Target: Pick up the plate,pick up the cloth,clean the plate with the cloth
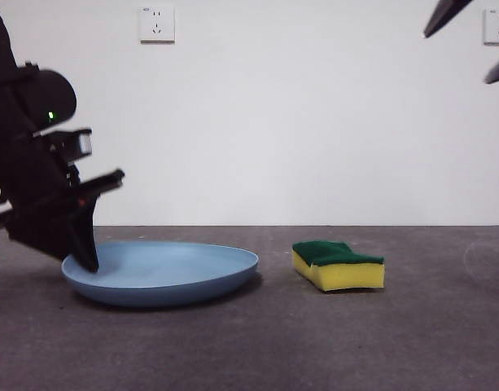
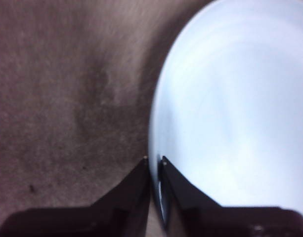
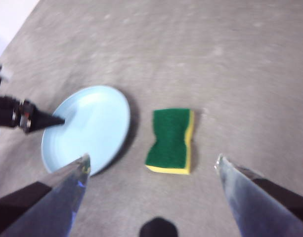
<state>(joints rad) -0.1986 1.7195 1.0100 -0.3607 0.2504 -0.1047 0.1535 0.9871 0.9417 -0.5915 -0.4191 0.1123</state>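
Observation:
The light-blue plate (image 1: 172, 273) rests on the grey table, left of centre. My left gripper (image 1: 88, 259) reaches down from the left and is shut on the plate's left rim; the left wrist view shows the rim (image 2: 158, 148) pinched between the two jaws (image 2: 154, 160). The cloth is a yellow sponge with a green top (image 1: 339, 265). It lies flat just right of the plate, apart from it. My right gripper (image 3: 153, 165) is open and empty, high above the table, and looks down on the sponge (image 3: 171, 139) and plate (image 3: 92, 126). Its tips show at the front view's top right (image 1: 458, 57).
The grey table (image 1: 257, 350) runs to a white wall at the back with two sockets (image 1: 156, 24). Bare table lies in front of and to the right of the sponge.

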